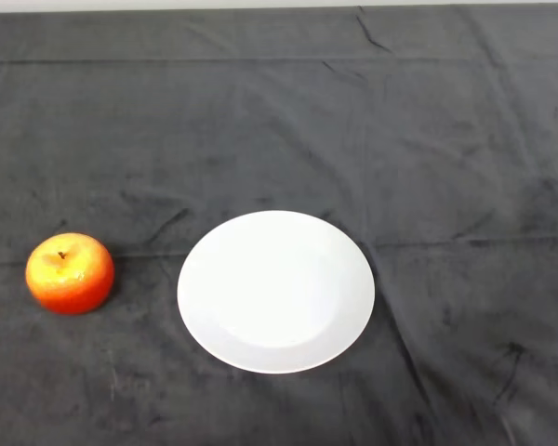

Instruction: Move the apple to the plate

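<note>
A red and orange apple (69, 272) with a short stem stands upright on the dark cloth at the left of the head view. A round white plate (275, 290) lies on the cloth in the middle, to the right of the apple, with a gap of cloth between them. Nothing lies on the plate.
The dark grey cloth (428, 139) covers the whole table and has creases. The table's far edge (279, 7) runs along the top of the view.
</note>
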